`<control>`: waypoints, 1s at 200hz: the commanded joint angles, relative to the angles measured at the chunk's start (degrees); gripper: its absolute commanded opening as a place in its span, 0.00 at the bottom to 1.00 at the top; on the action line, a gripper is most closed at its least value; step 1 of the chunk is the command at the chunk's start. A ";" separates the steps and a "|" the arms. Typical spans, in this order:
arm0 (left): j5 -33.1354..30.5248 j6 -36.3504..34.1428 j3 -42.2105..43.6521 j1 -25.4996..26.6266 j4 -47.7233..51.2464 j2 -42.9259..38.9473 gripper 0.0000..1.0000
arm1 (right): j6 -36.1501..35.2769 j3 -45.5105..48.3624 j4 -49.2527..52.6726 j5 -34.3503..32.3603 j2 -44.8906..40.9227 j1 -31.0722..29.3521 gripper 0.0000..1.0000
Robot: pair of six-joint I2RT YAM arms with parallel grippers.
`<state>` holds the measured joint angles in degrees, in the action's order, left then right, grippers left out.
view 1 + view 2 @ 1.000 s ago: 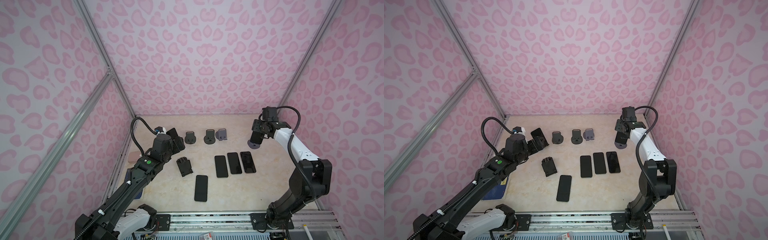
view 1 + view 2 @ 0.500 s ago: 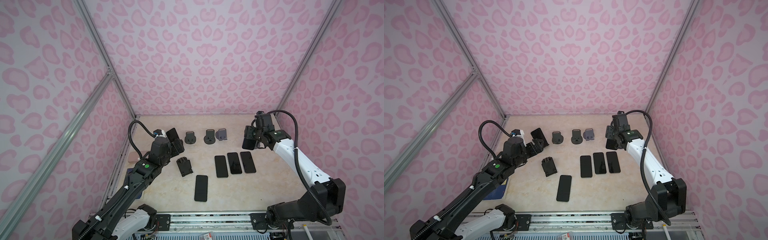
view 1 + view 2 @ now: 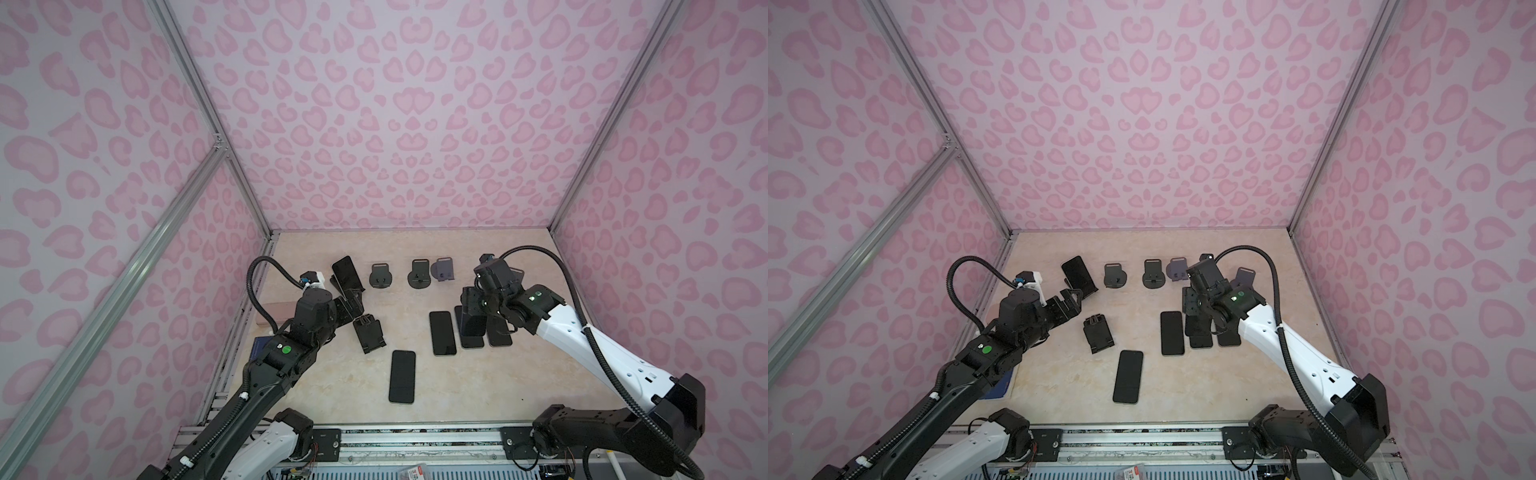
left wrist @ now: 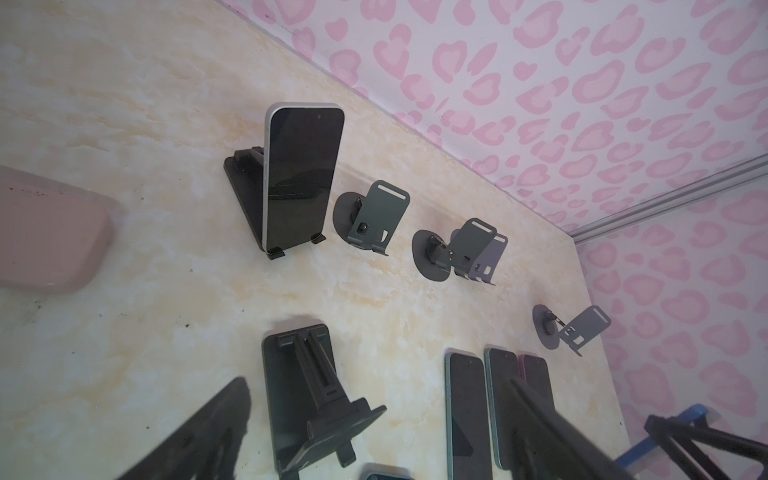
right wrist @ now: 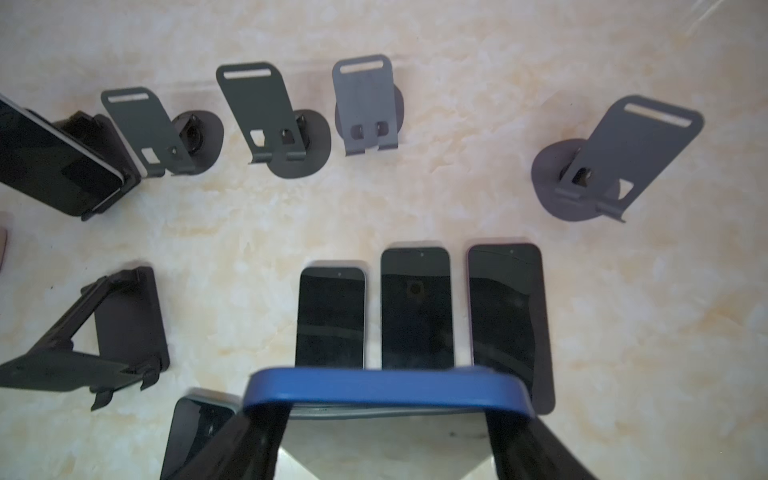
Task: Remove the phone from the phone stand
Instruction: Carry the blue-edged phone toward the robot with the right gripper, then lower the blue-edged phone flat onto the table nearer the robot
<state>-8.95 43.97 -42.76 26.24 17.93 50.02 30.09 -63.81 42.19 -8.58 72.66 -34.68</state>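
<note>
The blue-cased phone [image 5: 386,388] hangs over the row of flat phones [image 5: 415,307], pinched across its edges by your right gripper [image 5: 388,411]. Lowered here, it would land on their screens. Your left gripper [image 3: 352,300] stands spread near the propped phone [image 4: 301,174]; a nudge could topple it.

Bimanual arms over a phone-strewn surface [image 3: 1059,374].
Left end effector [image 3: 1075,300] gapes beside the propped phone [image 3: 1076,272]; right end effector [image 3: 1202,311] grips a second phone [image 3: 1198,328].
</note>
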 commanded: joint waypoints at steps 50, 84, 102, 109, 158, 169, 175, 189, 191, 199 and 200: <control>1.48 1.34 1.56 -0.05 -1.75 -1.84 0.96 | 12.08 10.07 3.10 3.14 -4.72 -7.77 0.66; 0.48 0.95 2.03 -0.04 -1.76 -2.80 0.96 | 13.51 14.68 5.27 3.38 -7.69 -7.90 0.66; 0.43 0.97 2.33 -0.05 -2.02 -2.91 0.96 | 13.34 16.26 6.45 2.14 -9.64 -7.62 0.66; 0.51 0.97 2.38 -0.05 -2.09 -2.79 0.96 | 13.25 17.06 6.71 2.22 -10.26 -7.28 0.66; 0.78 0.99 2.51 -0.05 -2.81 -1.71 0.96 | 10.18 22.49 5.29 7.53 -9.49 -4.59 0.66; 0.78 0.99 2.41 -0.05 -2.84 -1.41 0.96 | 10.03 22.61 5.52 7.27 -8.06 -3.86 0.66; 0.78 0.98 2.31 -0.05 -2.85 -1.20 0.96 | 9.42 22.60 5.22 7.97 -7.25 -3.24 0.65; 0.69 0.95 2.26 -0.05 -2.94 -1.00 0.96 | 7.74 22.68 4.47 9.95 -5.02 -2.12 0.65; 0.69 0.95 2.31 -0.05 -2.98 -1.01 0.96 | 7.50 22.61 4.39 10.22 -4.58 -1.94 0.65; 0.64 0.89 2.31 -0.05 -2.94 -0.93 0.96 | 6.97 22.63 3.99 11.26 -3.19 -1.70 0.65; 0.62 0.87 2.32 -0.05 -2.92 -0.95 0.96 | 6.90 22.61 3.88 11.28 -3.12 -1.70 0.65</control>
<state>-7.92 44.93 -40.29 26.24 17.19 48.86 39.77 -41.36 47.88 -0.93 66.94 -37.17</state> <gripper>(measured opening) 0.958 0.723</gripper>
